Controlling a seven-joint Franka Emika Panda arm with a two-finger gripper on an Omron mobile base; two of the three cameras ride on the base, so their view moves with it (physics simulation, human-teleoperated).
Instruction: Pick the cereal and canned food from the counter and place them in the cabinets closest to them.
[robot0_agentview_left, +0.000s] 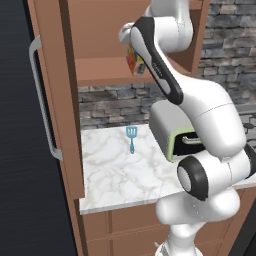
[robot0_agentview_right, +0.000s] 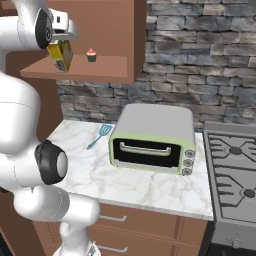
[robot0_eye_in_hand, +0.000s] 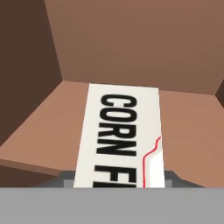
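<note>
The cereal (robot0_agentview_right: 61, 56) is a small yellow box, upright at the front left of the open cabinet's shelf (robot0_agentview_right: 100, 67). My gripper (robot0_agentview_right: 60, 46) comes down on it from above and is shut on it. Whether the box's base touches the shelf I cannot tell. From the left, the cereal (robot0_agentview_left: 132, 62) peeks out behind my forearm at the shelf (robot0_agentview_left: 100, 70). Along the hand, the cereal's white top (robot0_eye_in_hand: 120, 135) reads "CORN FL" and points into the brown cabinet interior (robot0_eye_in_hand: 131, 39). The counter (robot0_agentview_left: 115, 175) lies below. The canned food is out of view.
A small cupcake (robot0_agentview_right: 91, 54) stands on the shelf to the right of the box. The cabinet door (robot0_agentview_left: 55, 100) hangs open at the left with a grey bar handle (robot0_agentview_left: 42, 100). On the counter (robot0_agentview_right: 150, 185) lie a blue spatula (robot0_agentview_right: 100, 134) and a toaster oven (robot0_agentview_right: 155, 137); a stovetop (robot0_agentview_right: 232, 170) is at the right.
</note>
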